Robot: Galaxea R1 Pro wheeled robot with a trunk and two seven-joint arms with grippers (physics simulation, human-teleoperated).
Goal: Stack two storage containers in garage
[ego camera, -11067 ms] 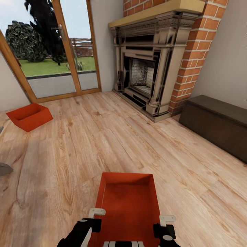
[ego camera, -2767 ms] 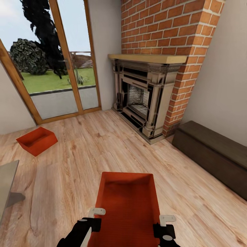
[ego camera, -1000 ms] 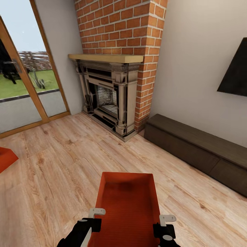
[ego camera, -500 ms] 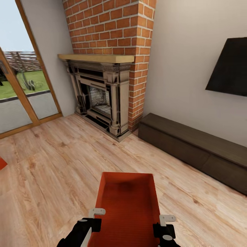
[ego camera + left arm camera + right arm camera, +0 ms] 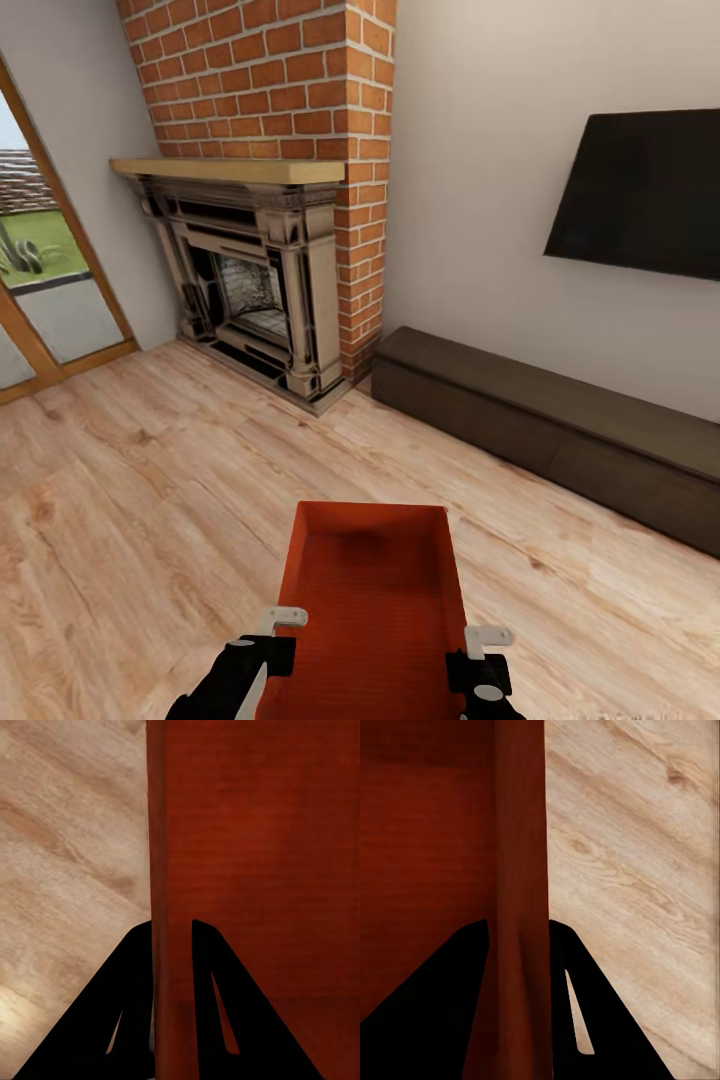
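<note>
Currently carrying 1 orange-red storage container (image 5: 375, 600) in front of me above the wood-plank floor (image 5: 130, 500). Left gripper (image 5: 172, 945) pinches its left wall, right gripper (image 5: 517, 937) pinches its right wall. Ahead: brick fireplace (image 5: 250, 300), dark low cabinet (image 5: 560, 430), wall-mounted TV (image 5: 640, 195).

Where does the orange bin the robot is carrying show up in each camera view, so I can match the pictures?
Head view: the bin sits bottom centre, between both pincers.
Left wrist view: its wall runs up the middle, clamped by the left pincer.
Right wrist view: its wall runs up the middle, clamped by the right pincer.
Shared landmark: the wood floor beside the bin.
</note>
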